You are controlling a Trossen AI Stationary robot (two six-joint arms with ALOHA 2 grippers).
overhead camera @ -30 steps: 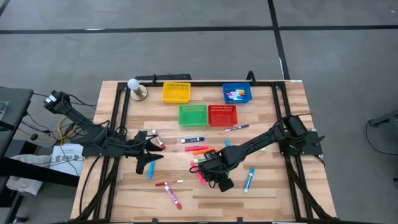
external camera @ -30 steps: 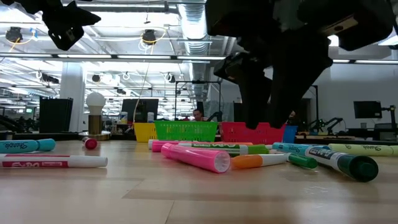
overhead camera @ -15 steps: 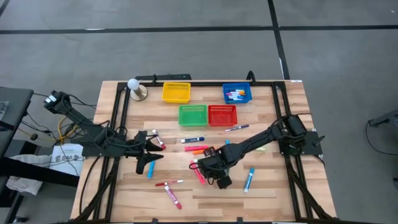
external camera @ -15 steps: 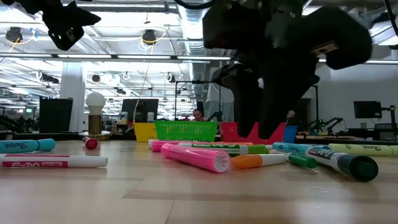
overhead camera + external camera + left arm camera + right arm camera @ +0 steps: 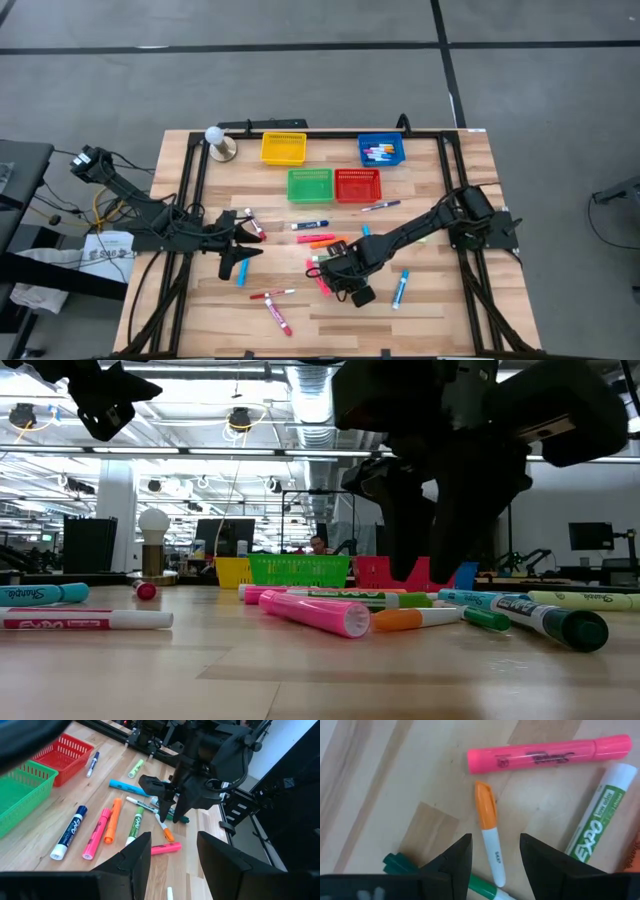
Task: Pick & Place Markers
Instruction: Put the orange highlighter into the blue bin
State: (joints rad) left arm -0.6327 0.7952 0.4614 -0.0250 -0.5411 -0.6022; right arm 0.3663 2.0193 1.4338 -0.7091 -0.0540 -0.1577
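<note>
Right pincer (image 5: pixel 492 852) spread above slim orange-capped white marker (image 5: pixel 489 831), glossy pink highlighter (image 5: pixel 547 754) beside, pale wood table (image 5: pixel 380 785).

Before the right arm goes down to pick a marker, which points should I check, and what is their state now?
1. Right pincer open with nothing between its fingers: ok.
2. Target lined up: the white marker with the orange cap lies on the table straight ahead of the fingers: ok.
3. Room around the target: the pink marker and the green Expo marker lie apart from it, but a dark green marker sits by one finger: not ok.
4. Pincer height above the table: cannot tell.
5. Left pincer out of the way, over the table's left part: ok.
</note>
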